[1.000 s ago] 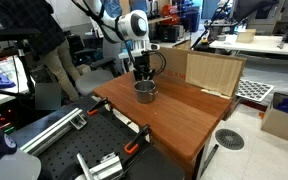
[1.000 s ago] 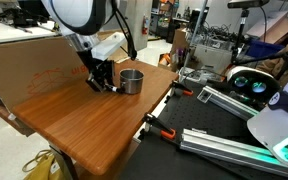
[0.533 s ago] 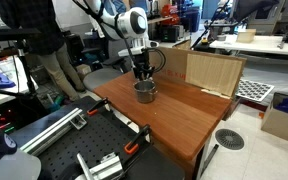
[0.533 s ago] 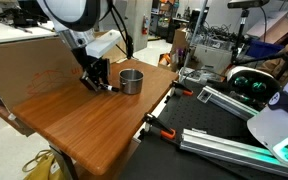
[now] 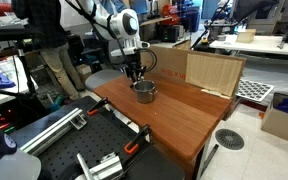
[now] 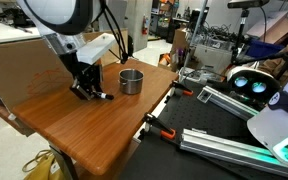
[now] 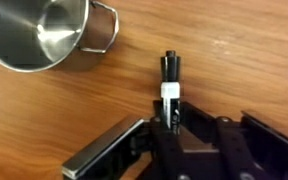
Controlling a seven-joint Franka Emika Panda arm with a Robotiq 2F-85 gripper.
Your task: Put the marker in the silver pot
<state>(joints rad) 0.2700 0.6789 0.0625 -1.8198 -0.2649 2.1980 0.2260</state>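
The silver pot [image 7: 39,35] stands upright on the wooden table, with dark insides and small side handles; it shows in both exterior views [image 5: 144,91] [image 6: 131,81]. The marker [image 7: 170,80] is black with a white band. Its rear end sits between my fingers and its tip points out over the wood. My gripper [image 7: 170,125] is shut on the marker and is low over the table beside the pot, not above it [image 6: 84,92]. The marker's free end shows next to my fingers [image 6: 102,96]. In an exterior view my gripper [image 5: 134,75] partly hides the marker.
A cardboard box [image 5: 214,70] stands at the back of the wooden table [image 5: 184,115]. A person [image 5: 44,45] stands near the table's far side. Metal rails and clamps [image 6: 174,130] lie along the table's edge.
My gripper has moved away from the pot along the table; the marker has moved with it. The pot has not moved.
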